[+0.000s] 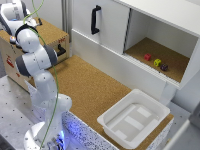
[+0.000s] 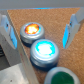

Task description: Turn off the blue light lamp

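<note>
- Only the wrist view shows the lit blue lamp (image 2: 43, 49), between spread, empty gripper (image 2: 41, 31) fingers.
- Green lamp (image 2: 65, 77) cut off; orange lamp (image 2: 32, 30) beside.

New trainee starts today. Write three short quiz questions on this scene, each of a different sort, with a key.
1. True or false: in the wrist view, the blue lamp is lit.
2. Which lamp sits beside it, also lit? A. orange lamp B. purple lamp C. white lamp
3. Fill in: in the exterior view, the white bin on the cork table holds ____.

Key: 1 true. 2 A. 3 nothing; the small red, yellow-green and dark blocks lie in the open cabinet instead. The gripper fingers stand apart on either side of the lamps.
</note>
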